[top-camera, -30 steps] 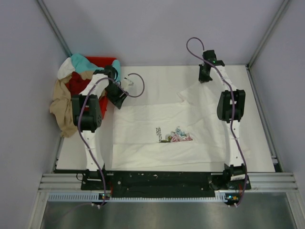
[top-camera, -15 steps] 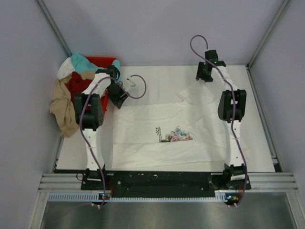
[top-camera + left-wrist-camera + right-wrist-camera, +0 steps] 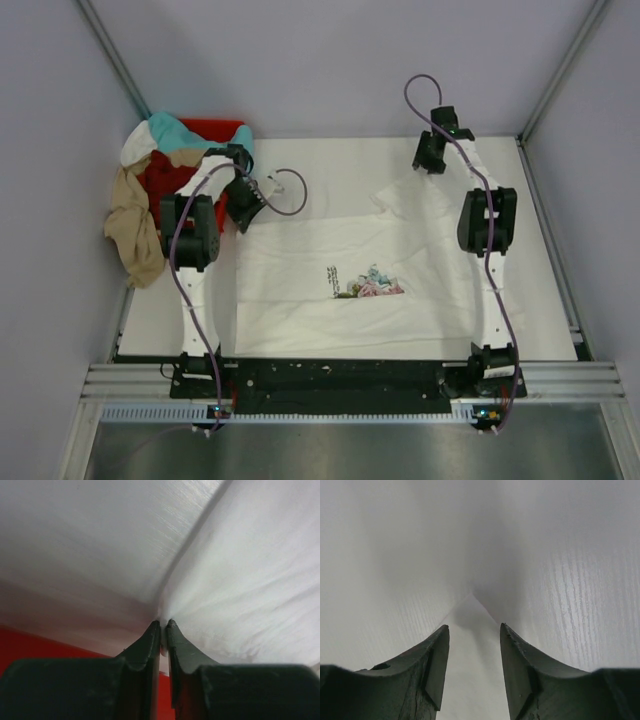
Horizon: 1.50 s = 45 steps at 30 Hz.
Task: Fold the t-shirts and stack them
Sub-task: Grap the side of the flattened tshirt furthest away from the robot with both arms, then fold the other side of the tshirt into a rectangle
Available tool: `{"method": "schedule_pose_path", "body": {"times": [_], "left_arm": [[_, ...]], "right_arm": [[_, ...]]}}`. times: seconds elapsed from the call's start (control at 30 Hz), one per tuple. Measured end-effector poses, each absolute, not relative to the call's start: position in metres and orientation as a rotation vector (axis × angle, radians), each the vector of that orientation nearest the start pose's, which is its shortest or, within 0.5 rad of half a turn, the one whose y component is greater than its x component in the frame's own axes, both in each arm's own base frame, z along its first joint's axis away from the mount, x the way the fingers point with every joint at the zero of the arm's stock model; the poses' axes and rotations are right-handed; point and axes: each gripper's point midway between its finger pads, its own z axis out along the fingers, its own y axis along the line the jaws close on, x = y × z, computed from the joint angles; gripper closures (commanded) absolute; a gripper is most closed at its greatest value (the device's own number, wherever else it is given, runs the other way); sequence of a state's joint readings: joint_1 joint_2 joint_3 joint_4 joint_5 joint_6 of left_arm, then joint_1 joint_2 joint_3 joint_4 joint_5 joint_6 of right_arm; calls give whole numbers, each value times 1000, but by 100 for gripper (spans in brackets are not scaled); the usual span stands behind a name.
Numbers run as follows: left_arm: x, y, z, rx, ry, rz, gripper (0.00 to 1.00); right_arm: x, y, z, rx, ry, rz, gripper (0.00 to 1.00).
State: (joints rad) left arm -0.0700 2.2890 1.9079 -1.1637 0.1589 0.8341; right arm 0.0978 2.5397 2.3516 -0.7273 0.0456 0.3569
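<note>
One white t-shirt lies spread on the bench, its flower print facing up near the middle. Four more colours of cloth are heaped at the far left corner: teal, cream, dark red and tan. The tan one hangs over the side of the one red bin.

The left claw is pinched on the white shirt's far left edge. The right claw is spread apart over a pointed corner of cloth; whether it touches cannot be told.

Bare bench shows beyond the shirt's far edge. The heap hides how many tees it holds.
</note>
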Motion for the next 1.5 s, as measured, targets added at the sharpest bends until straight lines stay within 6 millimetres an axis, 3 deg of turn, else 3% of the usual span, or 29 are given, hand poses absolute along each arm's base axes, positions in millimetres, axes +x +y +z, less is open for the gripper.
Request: {"method": "schedule_pose_path", "body": {"times": [0.03, 0.13, 0.23, 0.27, 0.47, 0.63, 0.8, 0.97, 1.13, 1.2, 1.37, 1.5], "left_arm": [[420, -27, 24, 1335, 2747, -214, 100], [418, -28, 24, 1341, 2754, -221, 100], [417, -28, 25, 1339, 2753, -227, 100], [416, -29, 25, 1338, 2751, -229, 100], [403, -30, 29, 1335, 2746, -250, 100], [403, -32, 45, 1322, 2707, -231, 100], [404, -32, 67, 1303, 2651, -195, 100], [394, -29, 70, 1313, 2654, -176, 100], [366, -33, 71, 1353, 2653, -198, 100], [353, -37, 77, 1390, 2626, -200, 100], [311, -48, 96, 1500, 2533, -191, 100], [289, -46, 94, 1534, 2527, -195, 100]], "right_arm": [[607, 68, 52, 347, 2471, 145, 62], [604, 70, 40, 362, 2499, 161, 73], [603, 72, 39, 368, 2501, 171, 97], [603, 72, 38, 369, 2505, 172, 100], [600, 74, 37, 367, 2517, 189, 100], [597, 76, 40, 349, 2523, 207, 100], [577, 79, 67, 296, 2530, 240, 100], [528, 77, 117, 203, 2520, 255, 100], [453, 63, 159, 174, 2500, 255, 100], [427, 50, 167, 196, 2485, 236, 100], [355, 22, 155, 276, 2508, 153, 100], [312, 7, 134, 341, 2538, 85, 100]]}}
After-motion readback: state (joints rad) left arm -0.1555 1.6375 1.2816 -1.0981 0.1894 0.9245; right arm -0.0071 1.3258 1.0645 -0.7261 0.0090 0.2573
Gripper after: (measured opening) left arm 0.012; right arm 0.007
